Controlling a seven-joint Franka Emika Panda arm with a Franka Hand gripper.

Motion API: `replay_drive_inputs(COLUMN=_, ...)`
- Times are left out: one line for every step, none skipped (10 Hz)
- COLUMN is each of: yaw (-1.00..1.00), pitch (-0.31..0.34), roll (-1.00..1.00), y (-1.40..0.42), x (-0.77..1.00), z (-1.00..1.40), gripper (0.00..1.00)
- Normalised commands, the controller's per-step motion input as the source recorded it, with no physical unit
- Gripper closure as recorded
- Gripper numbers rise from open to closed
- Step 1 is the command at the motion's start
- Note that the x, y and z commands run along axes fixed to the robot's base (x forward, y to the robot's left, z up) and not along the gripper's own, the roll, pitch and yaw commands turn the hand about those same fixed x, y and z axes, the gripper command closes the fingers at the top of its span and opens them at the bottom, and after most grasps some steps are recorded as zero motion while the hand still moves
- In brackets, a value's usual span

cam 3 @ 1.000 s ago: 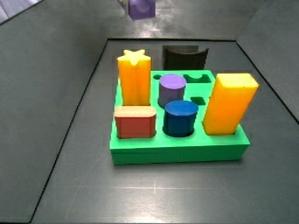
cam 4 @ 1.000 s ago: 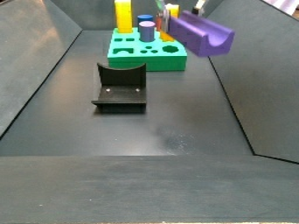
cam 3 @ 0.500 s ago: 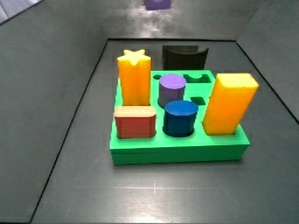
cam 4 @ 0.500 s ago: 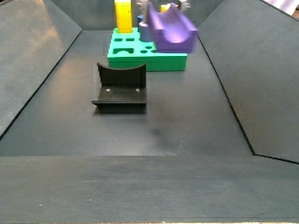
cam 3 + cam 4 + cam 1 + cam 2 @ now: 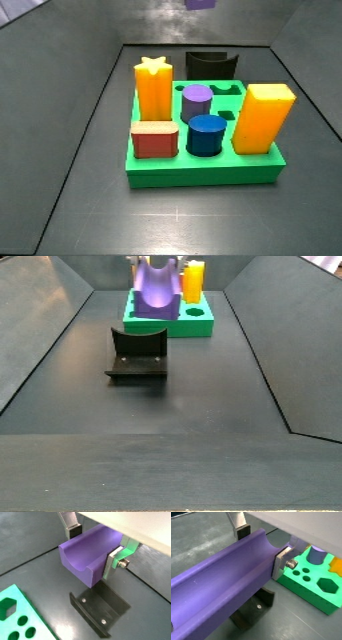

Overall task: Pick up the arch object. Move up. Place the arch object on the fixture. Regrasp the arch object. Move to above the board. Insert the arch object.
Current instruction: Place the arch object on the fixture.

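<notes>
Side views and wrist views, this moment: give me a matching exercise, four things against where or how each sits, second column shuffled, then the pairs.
Things:
1. arch object
2. fixture
3. star-topped yellow peg
4. blue cylinder

Places or states:
A. standing in the board, front row, between the red block and the orange block
B. on the floor, nothing on it
C. clamped between the fingers of the gripper, off the floor
D. standing in the board, tallest piece on its side

Pairs: 1-C, 2-B, 3-D, 4-A
</notes>
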Motion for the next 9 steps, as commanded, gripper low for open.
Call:
replay_drive_inputs(yaw=-0.05, pitch=0.11, roll=-0.04, y=0.04, x=0.72, z=0.01, gripper=1.0)
replay_drive_inputs(yaw=-0.05, pitch=0.12, roll=-0.03, y=0.03, x=0.65, z=0.01, gripper=1.0)
replay_drive_inputs(yaw=-0.04, pitch=0.128, roll=-0.02, y=0.02, x=0.53, z=0.0, gripper=1.0)
replay_drive_inputs(yaw=-0.04, pitch=0.134, roll=-0.01, y=0.02, x=0.47, z=0.0, gripper=1.0)
replay_drive_inputs(yaw=-0.04, pitch=0.147, roll=0.01, y=0.01, x=0.33, z=0.01, gripper=1.0)
replay_drive_inputs(yaw=-0.03, pitch=0.147, roll=-1.0, y=-0.62, x=0.14, z=-0.13, gripper=1.0)
replay_drive_inputs(yaw=-0.03, pitch=0.146, roll=-1.0, y=-0.58, x=0.07, z=-0.12, gripper=1.0)
replay_drive_inputs(yaw=-0.04, pitch=0.147, roll=-1.0, y=-0.25, x=-0.01, z=-0.04, gripper=1.0)
replay_drive_inputs(yaw=-0.05, pitch=0.148, roll=-1.0, y=-0.13, x=-0.01, z=0.0, gripper=1.0)
